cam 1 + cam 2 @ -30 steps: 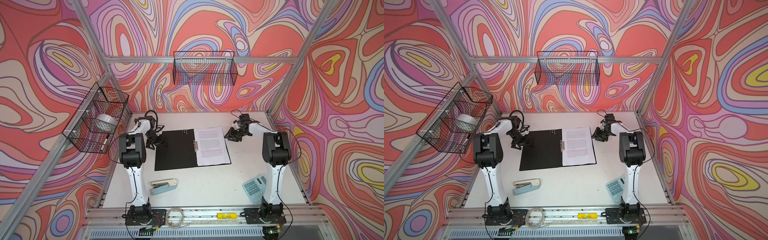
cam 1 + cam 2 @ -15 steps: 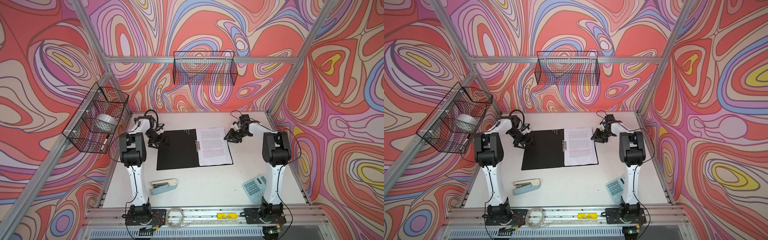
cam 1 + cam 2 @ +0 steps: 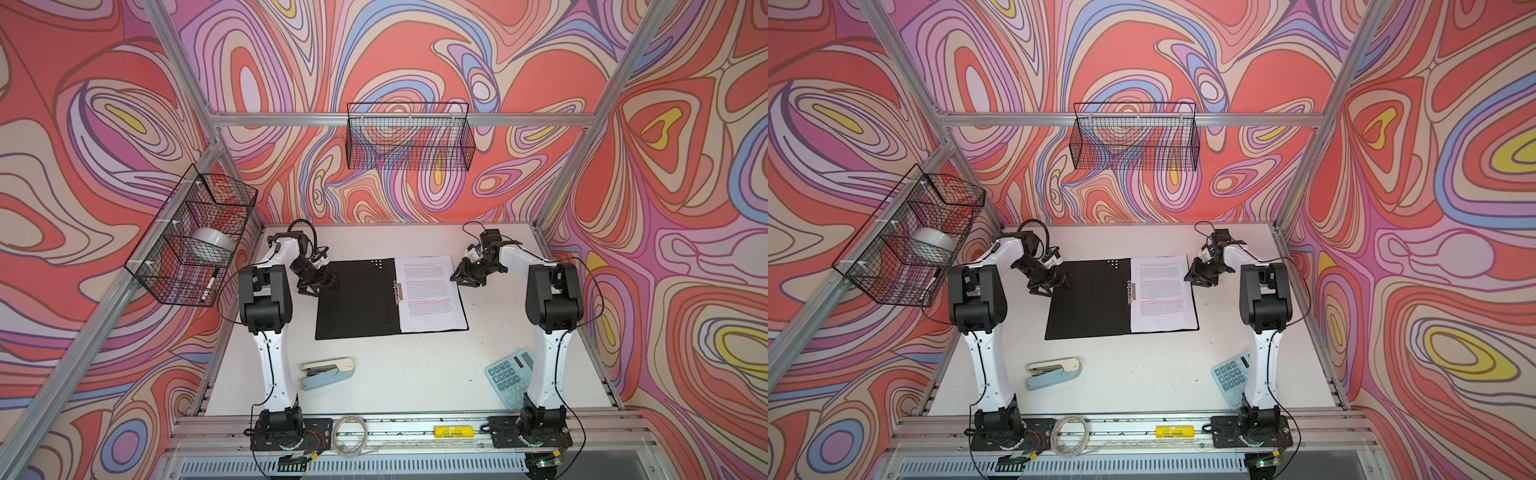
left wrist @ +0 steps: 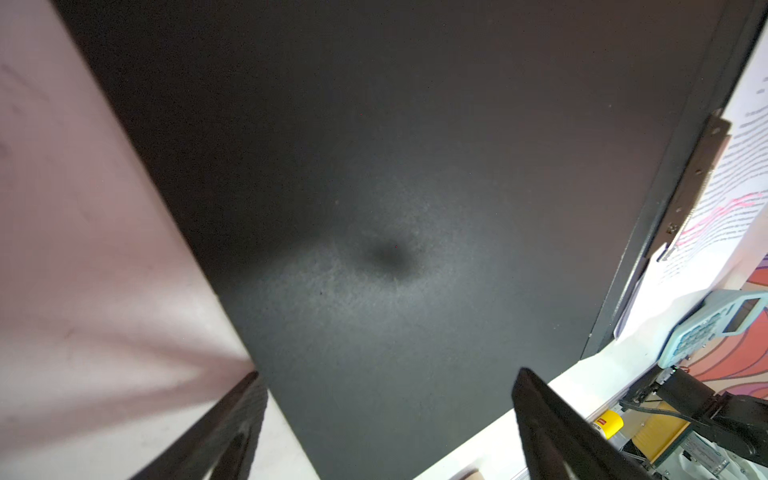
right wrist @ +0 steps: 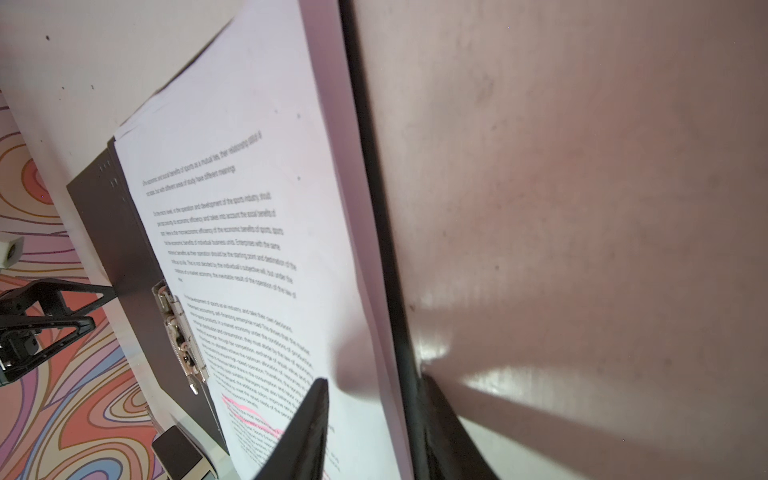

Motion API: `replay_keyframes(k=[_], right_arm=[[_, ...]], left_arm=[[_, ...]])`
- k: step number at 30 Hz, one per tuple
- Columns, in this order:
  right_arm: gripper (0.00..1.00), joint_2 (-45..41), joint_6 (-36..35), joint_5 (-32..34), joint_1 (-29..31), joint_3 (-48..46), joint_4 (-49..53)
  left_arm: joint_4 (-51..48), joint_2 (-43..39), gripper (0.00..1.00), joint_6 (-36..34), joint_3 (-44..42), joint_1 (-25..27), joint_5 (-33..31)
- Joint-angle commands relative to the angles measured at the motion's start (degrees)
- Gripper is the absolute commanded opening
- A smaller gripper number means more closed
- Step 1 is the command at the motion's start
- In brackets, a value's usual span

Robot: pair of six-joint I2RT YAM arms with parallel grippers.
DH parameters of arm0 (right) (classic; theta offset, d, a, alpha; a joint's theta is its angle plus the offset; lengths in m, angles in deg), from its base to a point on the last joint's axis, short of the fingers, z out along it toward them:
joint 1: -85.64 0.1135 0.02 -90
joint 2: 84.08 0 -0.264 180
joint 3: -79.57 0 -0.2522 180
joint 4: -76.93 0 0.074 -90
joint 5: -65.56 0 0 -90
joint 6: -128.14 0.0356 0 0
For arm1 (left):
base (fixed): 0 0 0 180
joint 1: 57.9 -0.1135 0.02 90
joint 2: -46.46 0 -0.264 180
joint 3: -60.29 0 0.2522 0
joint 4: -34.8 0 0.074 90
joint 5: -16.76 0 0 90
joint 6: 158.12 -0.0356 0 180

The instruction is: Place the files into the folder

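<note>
white table (image 3: 415, 374) (swirly walls (image 3: 415, 62)) | left gripper (image 3: 322, 287) released | right gripper (image 3: 464, 281): cannot tell

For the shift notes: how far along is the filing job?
Done: the files lie in the open folder, on its right half beside the metal clip. In hand: the right gripper straddles the sheets' outer edge, jaws apart; the left gripper is open at the folder's left edge. Left: closing the folder, apparently.
</note>
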Motion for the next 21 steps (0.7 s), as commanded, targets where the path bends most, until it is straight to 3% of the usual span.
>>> replay_keyframes(k=[1, 11, 16, 21], right_arm=[[0.37, 0.64, -0.74, 3.29, 0.77, -0.65, 3.45], [0.37, -0.50, -0.56, 6.82, 1.18, -0.82, 2.84], [0.37, -0.68, -0.06, 7.64, 1.20, -0.54, 2.44], [0.37, -0.72, 0.22, 7.29, 1.17, -0.63, 2.39]], left_arm=[[-2.62, -0.07, 0.92, -1.77, -0.60, 0.43, 3.95], [3.14, -4.29, 1.00, 0.68, -3.43, 0.43, -8.85], [4.10, -4.43, 1.00, 1.34, -3.84, 0.43, -9.86], [1.87, -1.64, 0.99, 2.33, -2.22, 0.43, -6.73]])
